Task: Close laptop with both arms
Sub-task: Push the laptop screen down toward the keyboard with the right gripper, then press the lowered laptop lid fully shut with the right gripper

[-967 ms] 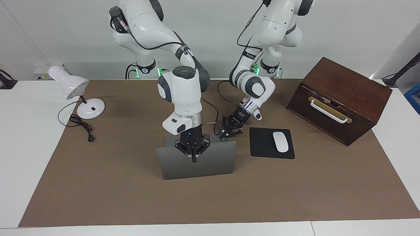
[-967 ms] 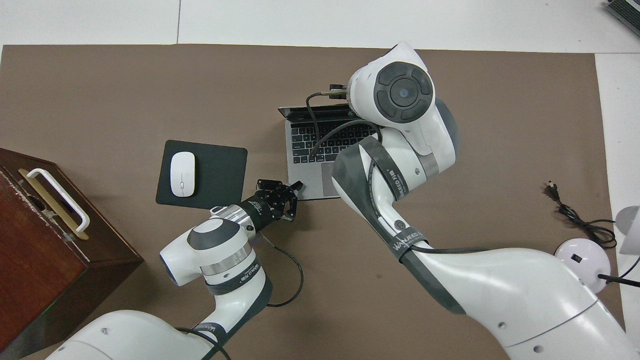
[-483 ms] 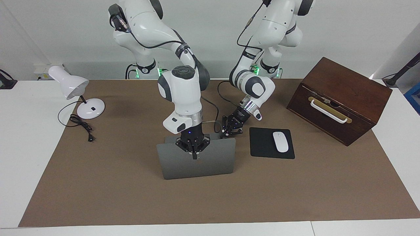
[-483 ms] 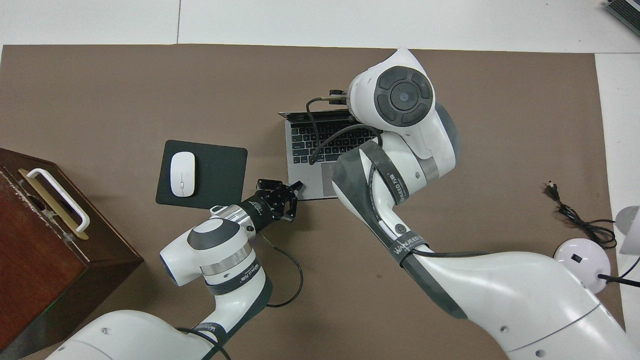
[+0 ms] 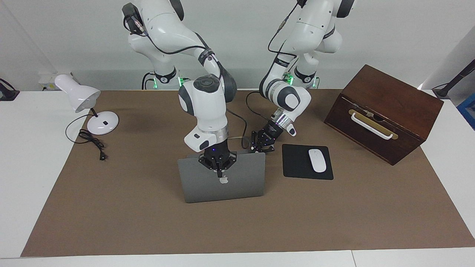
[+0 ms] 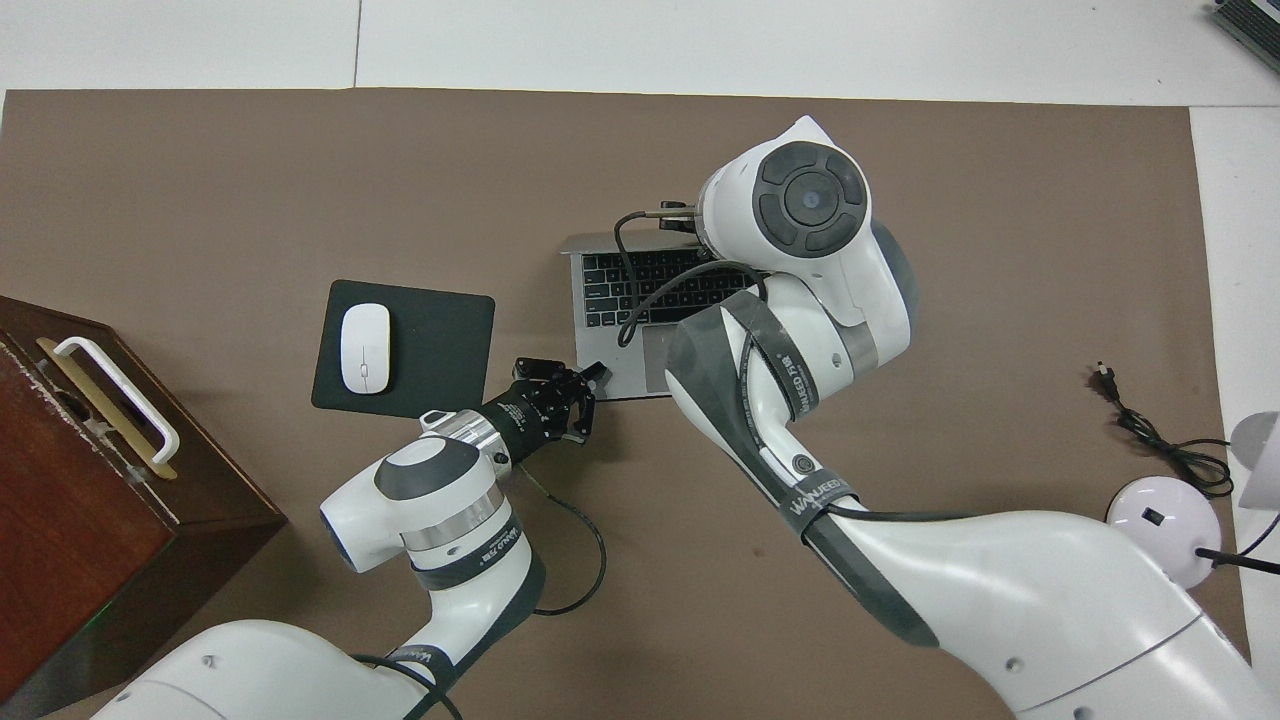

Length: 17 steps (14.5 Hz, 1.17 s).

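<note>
The silver-grey laptop (image 5: 237, 181) stands partly open in the middle of the brown mat. Its lid leans toward the robots and the white apple logo shows. In the overhead view its dark keyboard (image 6: 640, 285) still shows under the lid's edge. My right gripper (image 5: 219, 171) is shut and its tip presses on the lid's outer face just above the logo; the arm hides it from overhead. My left gripper (image 5: 262, 147) is shut and sits low at the laptop base's corner nearest the robots, toward the left arm's end. It also shows in the overhead view (image 6: 572, 385).
A black mouse pad (image 5: 297, 167) with a white mouse (image 5: 317, 160) lies beside the laptop, toward the left arm's end. A brown wooden box (image 5: 386, 107) stands at that end. A white desk lamp (image 5: 92, 111) and its cord lie at the right arm's end.
The lid has tipped further toward the robots, and less keyboard shows. My right gripper has moved with it and the apple logo is now uncovered. My left gripper has not moved.
</note>
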Available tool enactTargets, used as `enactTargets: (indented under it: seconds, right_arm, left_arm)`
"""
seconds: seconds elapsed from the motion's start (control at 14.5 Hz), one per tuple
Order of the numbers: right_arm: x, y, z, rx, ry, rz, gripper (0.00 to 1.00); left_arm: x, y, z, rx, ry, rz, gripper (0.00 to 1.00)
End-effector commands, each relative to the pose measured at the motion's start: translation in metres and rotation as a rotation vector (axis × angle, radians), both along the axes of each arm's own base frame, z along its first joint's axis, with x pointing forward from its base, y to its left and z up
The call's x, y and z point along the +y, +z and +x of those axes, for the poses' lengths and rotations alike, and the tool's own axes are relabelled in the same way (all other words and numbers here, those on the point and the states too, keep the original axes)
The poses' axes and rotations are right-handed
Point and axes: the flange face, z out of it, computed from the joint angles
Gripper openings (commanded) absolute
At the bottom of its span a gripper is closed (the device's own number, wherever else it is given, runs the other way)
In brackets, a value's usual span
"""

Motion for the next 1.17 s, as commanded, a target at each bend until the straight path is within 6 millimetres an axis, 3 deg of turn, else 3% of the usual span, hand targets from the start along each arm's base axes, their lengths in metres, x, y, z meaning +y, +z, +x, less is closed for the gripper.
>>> enactTargets:
  seconds: [0.0, 0.35, 1.1]
  right_arm:
    - [-0.003, 0.0, -0.013, 0.044, -0.027, 0.002, 0.0]
    - [-0.003, -0.003, -0.016, 0.097, -0.055, 0.042, 0.0]
    - [-0.003, -0.032, -0.02, 0.13, -0.055, 0.029, 0.0]
  left_arm:
    - [0.005, -0.014, -0.001, -0.002, 0.001, 0.017, 0.0]
    - [0.007, -0.016, -0.002, -0.017, -0.012, 0.031, 0.0]
    - [0.014, -0.022, -0.005, -0.027, -0.023, 0.055, 0.0]
